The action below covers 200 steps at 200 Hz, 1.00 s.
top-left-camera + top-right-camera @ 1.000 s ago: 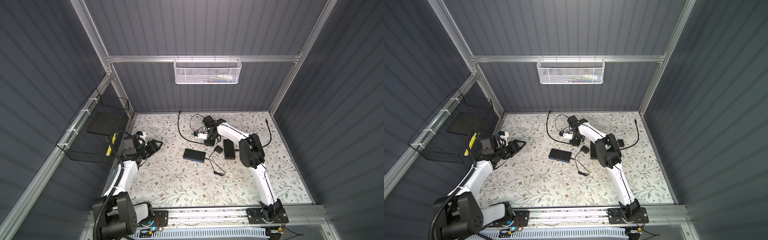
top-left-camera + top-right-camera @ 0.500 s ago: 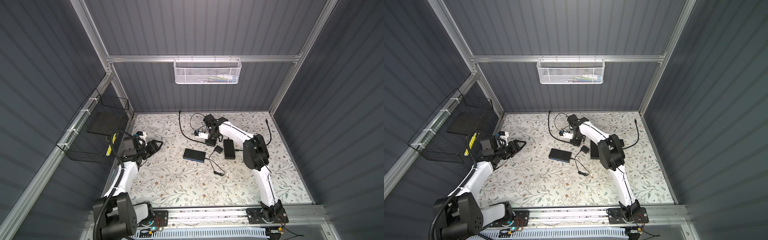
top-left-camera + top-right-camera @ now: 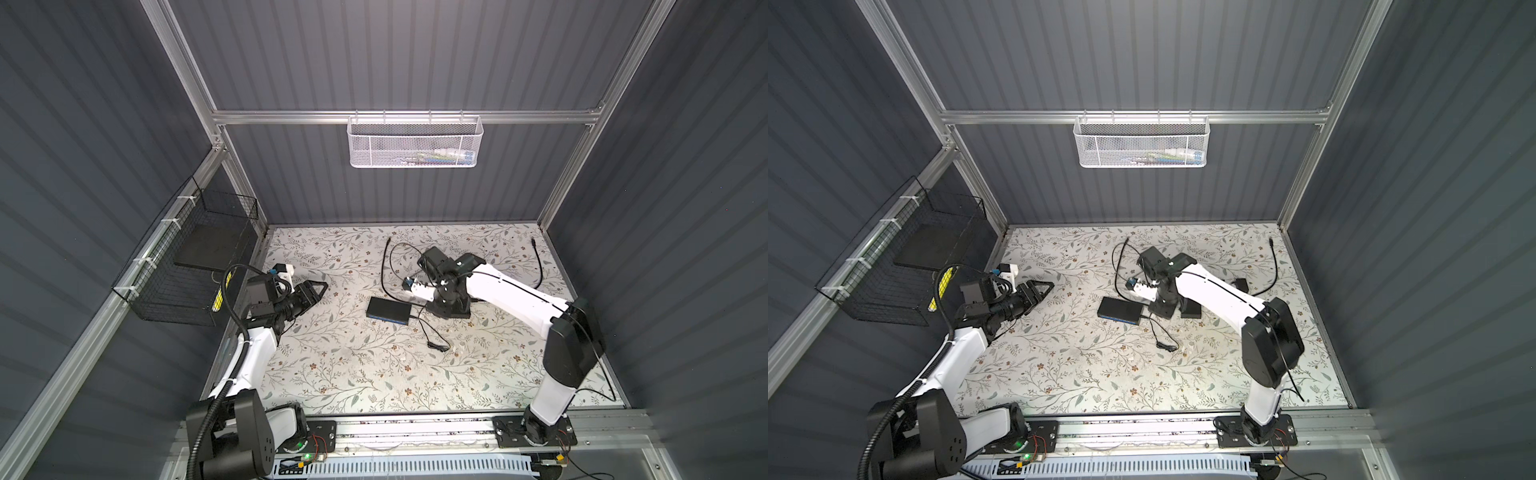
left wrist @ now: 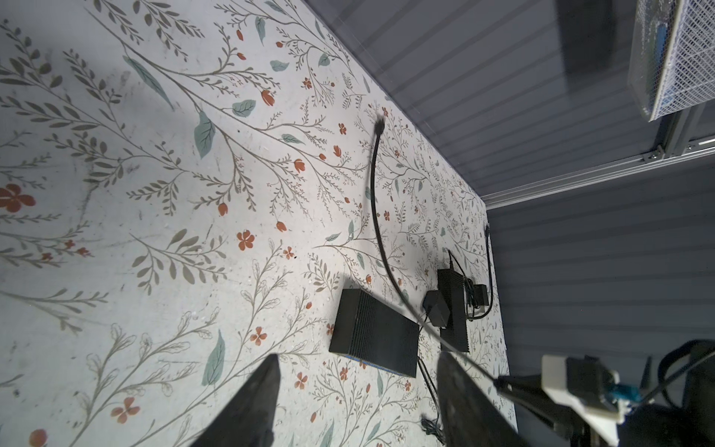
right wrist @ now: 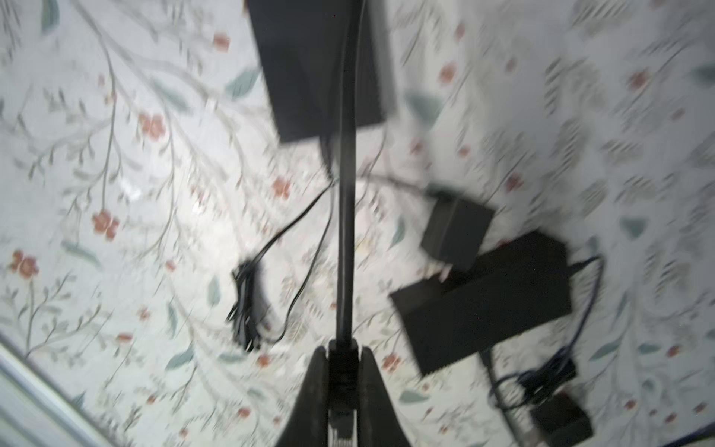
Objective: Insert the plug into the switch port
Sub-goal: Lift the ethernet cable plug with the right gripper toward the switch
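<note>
Our right elbow [image 3: 573, 345] has swung lower-right; right jaws pinch the plug [image 5: 342, 371], left jaws spread, so next we aim it at the switch [image 3: 388, 311] port.

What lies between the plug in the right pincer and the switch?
Nothing solid. Only a thin cord lies on the mat between the right pincer, shut on the plug, and the switch. The ports cannot be seen.

Black switch [image 4: 373, 334] on floral tabletop [image 4: 116, 154], black cable [image 4: 374, 201] passing its corner, end effector [image 4: 358, 356] fingers apart.
</note>
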Tool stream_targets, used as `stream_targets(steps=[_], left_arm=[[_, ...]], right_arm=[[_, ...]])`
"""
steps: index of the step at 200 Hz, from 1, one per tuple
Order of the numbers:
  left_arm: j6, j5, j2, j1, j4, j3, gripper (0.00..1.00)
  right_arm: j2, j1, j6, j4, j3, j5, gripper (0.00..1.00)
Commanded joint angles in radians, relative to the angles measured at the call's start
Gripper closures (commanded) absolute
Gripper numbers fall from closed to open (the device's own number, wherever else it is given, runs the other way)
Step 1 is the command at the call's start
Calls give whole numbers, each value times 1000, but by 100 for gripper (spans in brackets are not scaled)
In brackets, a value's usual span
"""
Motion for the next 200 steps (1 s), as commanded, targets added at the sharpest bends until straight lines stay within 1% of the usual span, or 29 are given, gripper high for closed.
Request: stream_targets(steps=[1, 17, 33, 45, 62, 79, 95, 108, 121, 128, 136, 156, 172, 200], left_arm=[[-37, 23, -17, 5, 34, -2, 35], [-43, 22, -17, 2, 38, 9, 35], [-44, 22, -14, 0, 41, 18, 35], [-48, 28, -6, 0, 48, 20, 35], [-48, 35, -7, -1, 47, 19, 35], [-26, 29, -17, -1, 14, 25, 35], [-15, 22, -29, 0, -9, 28, 35], [-12, 18, -35, 0, -18, 27, 35], [-12, 19, -31, 0, -24, 32, 35], [-12, 20, -29, 0, -25, 34, 35], [-11, 19, -25, 0, -25, 36, 35], [-5, 22, -11, 0, -33, 48, 35], [-4, 25, -3, 0, -32, 51, 35], [-11, 29, 10, -1, -23, 44, 35]], right_arm=[[-105, 4, 148, -74, -146, 33, 94], [-141, 8, 207, -130, -217, 42, 81], [-152, 8, 237, -105, -265, 133, 72], [-126, -1, 250, -92, -243, 219, 68], [-70, -36, 240, -55, -170, 220, 65], [-13, -55, 220, 18, -84, 211, 64], [59, -71, 257, 71, 39, 213, 63], [144, -84, 345, 100, 164, 208, 63], [223, -94, 445, 99, 287, 160, 63], [255, -99, 504, 113, 326, 151, 63], [290, -103, 553, 122, 363, 99, 63], [359, -104, 654, 166, 400, 27, 63], [407, -105, 720, 192, 408, 29, 62], [467, -109, 791, 256, 398, -25, 61]])
